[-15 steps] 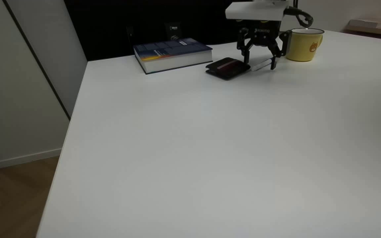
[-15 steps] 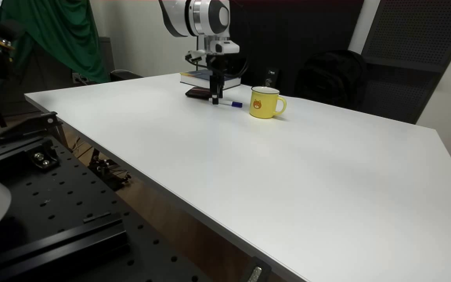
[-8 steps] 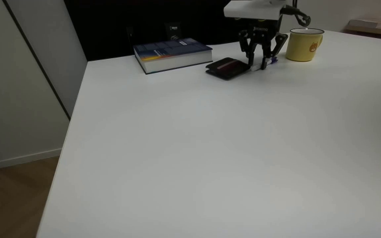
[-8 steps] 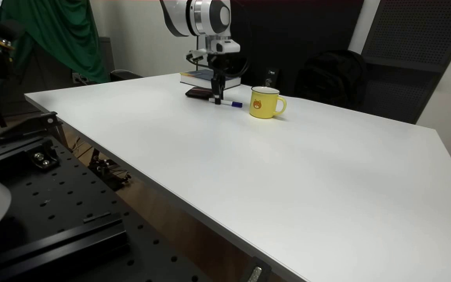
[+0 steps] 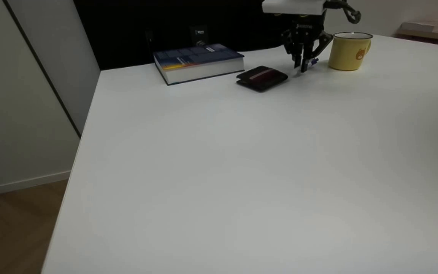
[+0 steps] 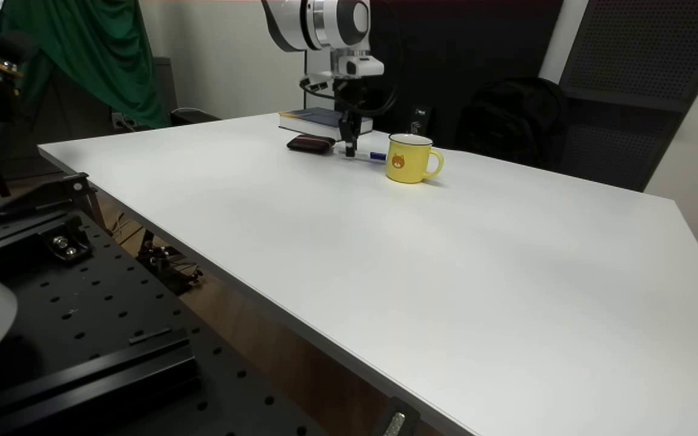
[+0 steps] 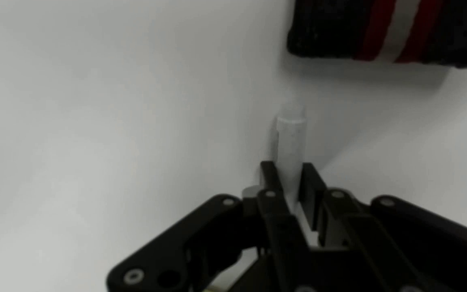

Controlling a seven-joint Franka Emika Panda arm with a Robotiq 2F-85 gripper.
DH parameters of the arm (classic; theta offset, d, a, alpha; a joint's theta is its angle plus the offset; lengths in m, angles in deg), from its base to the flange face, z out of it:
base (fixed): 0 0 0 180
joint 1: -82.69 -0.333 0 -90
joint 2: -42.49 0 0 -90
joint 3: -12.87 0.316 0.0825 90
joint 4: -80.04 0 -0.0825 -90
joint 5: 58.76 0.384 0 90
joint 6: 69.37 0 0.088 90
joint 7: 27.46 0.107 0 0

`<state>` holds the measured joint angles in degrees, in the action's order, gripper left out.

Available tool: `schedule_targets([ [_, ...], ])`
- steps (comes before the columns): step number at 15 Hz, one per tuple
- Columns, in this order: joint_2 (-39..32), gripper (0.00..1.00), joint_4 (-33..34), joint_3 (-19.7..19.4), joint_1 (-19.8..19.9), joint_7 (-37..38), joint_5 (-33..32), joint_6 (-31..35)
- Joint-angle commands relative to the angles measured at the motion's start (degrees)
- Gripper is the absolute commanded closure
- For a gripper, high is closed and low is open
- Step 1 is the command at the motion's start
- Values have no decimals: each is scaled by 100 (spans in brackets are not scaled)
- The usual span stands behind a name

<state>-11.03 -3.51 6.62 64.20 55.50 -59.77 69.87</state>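
Pincer (image 7: 288,172) clamped on marker (image 7: 291,140); narrow hold risks twist. Mug (image 6: 408,160) at pincer's three o'clock in exterior view; sideways swing risks knock.

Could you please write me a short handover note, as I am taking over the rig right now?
Gripper: jaws closed on the marker, around its white barrel; I cannot tell whether it is off the table.
Places: the wallet lies near the marker's white end; the mug stands upright near its blue end; the book lies flat near the wallet.
Done: the marker is gripped.
Left: it is not yet released.
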Motion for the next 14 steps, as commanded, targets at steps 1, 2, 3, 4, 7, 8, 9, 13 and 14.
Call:
schedule_targets([
  [1,-73,96,542,-5,62,110,20,-395],
  [2,-55,96,631,15,75,93,26,-486],
  [3,-48,96,726,40,89,68,30,-601],
  [4,-42,96,820,65,99,43,32,-713],
  [7,98,96,980,210,185,-111,105,-1020],
  [8,181,96,987,265,233,-159,151,-1066],
  [9,286,96,949,327,299,-239,217,-1093],
  [13,715,96,705,613,674,-632,695,-982],
  [14,839,96,636,714,815,-809,875,-987],
])
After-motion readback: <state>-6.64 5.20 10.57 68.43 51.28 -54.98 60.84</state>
